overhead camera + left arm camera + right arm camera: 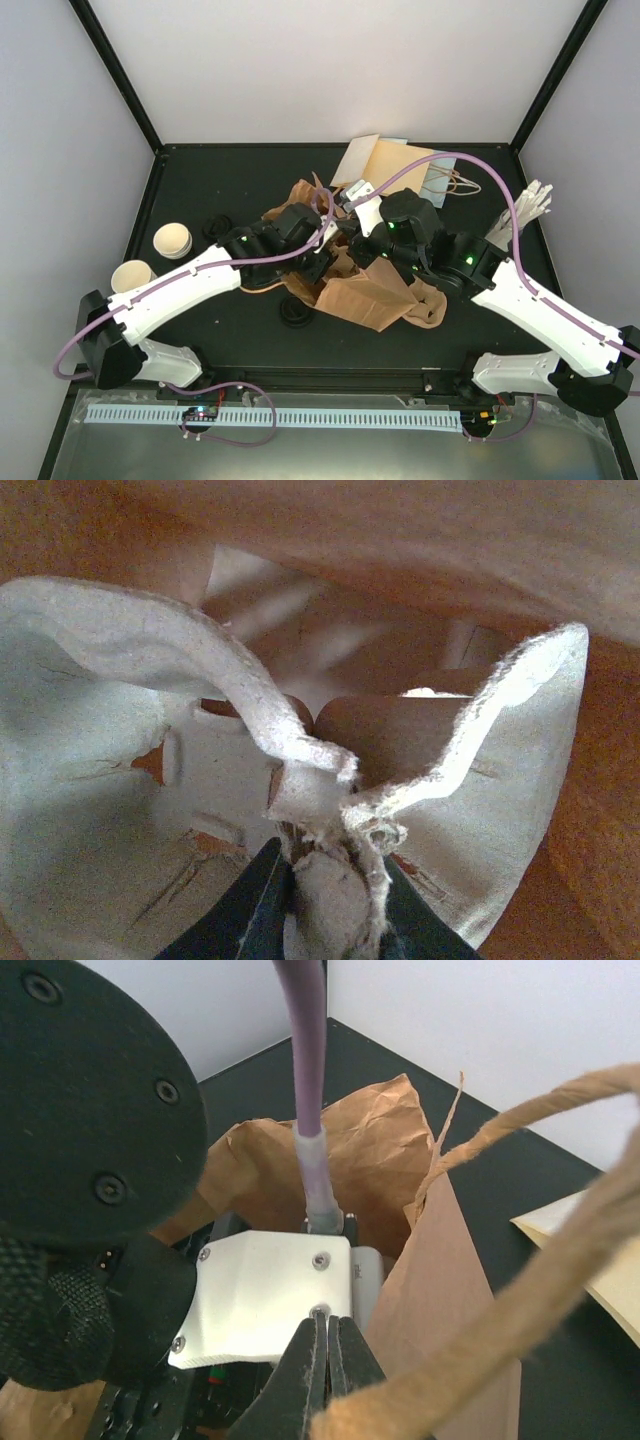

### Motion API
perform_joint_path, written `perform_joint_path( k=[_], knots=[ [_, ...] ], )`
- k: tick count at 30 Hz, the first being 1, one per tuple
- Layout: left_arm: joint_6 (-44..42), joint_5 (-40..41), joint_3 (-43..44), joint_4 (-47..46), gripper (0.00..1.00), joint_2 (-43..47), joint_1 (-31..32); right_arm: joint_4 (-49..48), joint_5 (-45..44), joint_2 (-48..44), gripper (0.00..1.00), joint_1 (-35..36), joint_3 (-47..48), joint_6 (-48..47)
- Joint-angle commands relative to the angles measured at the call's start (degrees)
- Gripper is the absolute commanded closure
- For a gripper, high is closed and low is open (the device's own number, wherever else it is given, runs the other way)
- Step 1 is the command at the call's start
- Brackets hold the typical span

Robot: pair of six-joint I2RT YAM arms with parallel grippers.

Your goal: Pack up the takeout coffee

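Left end effector (330,905) clamps the pulp carrier (110,780) inside the paper bag (375,295). Right end effector (327,1355), at the bag's mouth, is pressed together.

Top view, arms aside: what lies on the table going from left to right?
near paper cup → far paper cup → black lid → brown paper bag → white bundle
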State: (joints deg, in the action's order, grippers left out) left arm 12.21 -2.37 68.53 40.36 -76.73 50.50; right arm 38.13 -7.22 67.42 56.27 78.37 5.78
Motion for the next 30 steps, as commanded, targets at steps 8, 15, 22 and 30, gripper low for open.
perform_joint_path(
  k=[8, 15, 22, 30],
  knots=[
    [-0.39, -3.25, -5.66, -3.57, 0.84, 2.25, 0.70, -2.60, -2.34, -0.41, 0.99, 0.23, 2.23, -4.16],
    [0.63, -3.49, -11.04, -4.85, 0.83, 8.14, 1.00, -3.92, 0.71, 1.63, 0.99, 0.24, 2.05, -4.22],
    [2.14, -2.88, -13.49, -4.40, 0.83, 12.02, 2.07, -7.40, 8.67, 1.49, 0.99, 0.84, 1.16, -5.86],
    [2.36, -0.99, -15.20, -1.82, 0.83, 18.09, 3.42, -13.23, 9.06, -4.82, 0.99, 1.21, -8.09, -6.38]
  ],
)
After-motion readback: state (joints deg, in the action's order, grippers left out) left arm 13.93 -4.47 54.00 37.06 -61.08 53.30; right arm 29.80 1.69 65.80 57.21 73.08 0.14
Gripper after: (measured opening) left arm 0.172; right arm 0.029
